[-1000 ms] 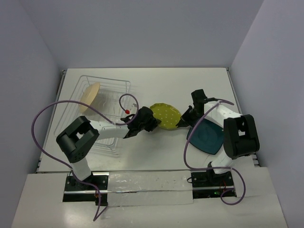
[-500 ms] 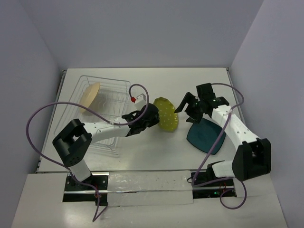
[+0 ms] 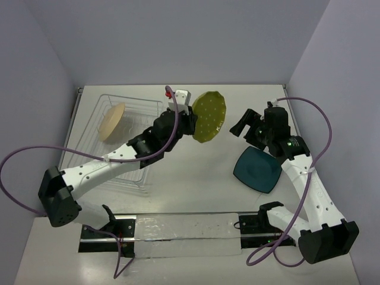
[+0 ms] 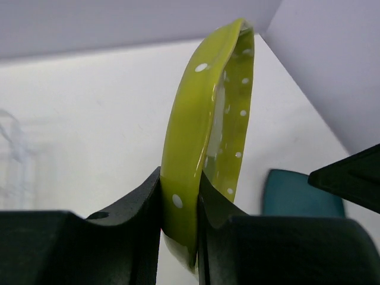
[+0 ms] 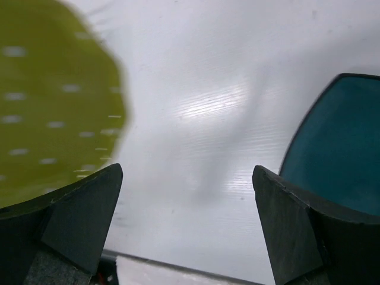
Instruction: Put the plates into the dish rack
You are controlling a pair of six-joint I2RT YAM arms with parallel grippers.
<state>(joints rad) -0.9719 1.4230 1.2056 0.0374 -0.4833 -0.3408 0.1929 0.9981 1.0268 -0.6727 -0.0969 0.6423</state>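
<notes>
From above, the left gripper [image 3: 190, 121] is pinching the left rim of the yellow-green scalloped plate with white dots [image 3: 209, 117]. It holds the plate up on edge, off the white bench [image 3: 196, 172], just right of the far right corner of the white wire dish rack [image 3: 136, 101]. A round cream plate [image 3: 111, 121] leans in the rack's far left slots. The right gripper [image 3: 244, 126] hangs with its fingers spread and nothing between them, to the right of the yellow-green plate and apart from it. The dark teal rounded-square plate [image 3: 256, 169] lies flat on the bench just near of that gripper, on the right side.

The left wrist camera shows the two black fingers pressed against either face of the yellow-green plate [image 4: 208, 119] at its lower rim, with the plate rising edge-on and nearly upright. The teal plate [image 4: 295, 193] shows low on the right behind it.

In the right wrist camera the gripper [image 5: 187, 219] stands wide, one finger [image 5: 77, 217] at each lower corner and bare bench [image 5: 196, 89] between them. The yellow-green plate [image 5: 53, 107] is blurred at the upper left, and the teal plate [image 5: 338, 142] is at the right edge.
</notes>
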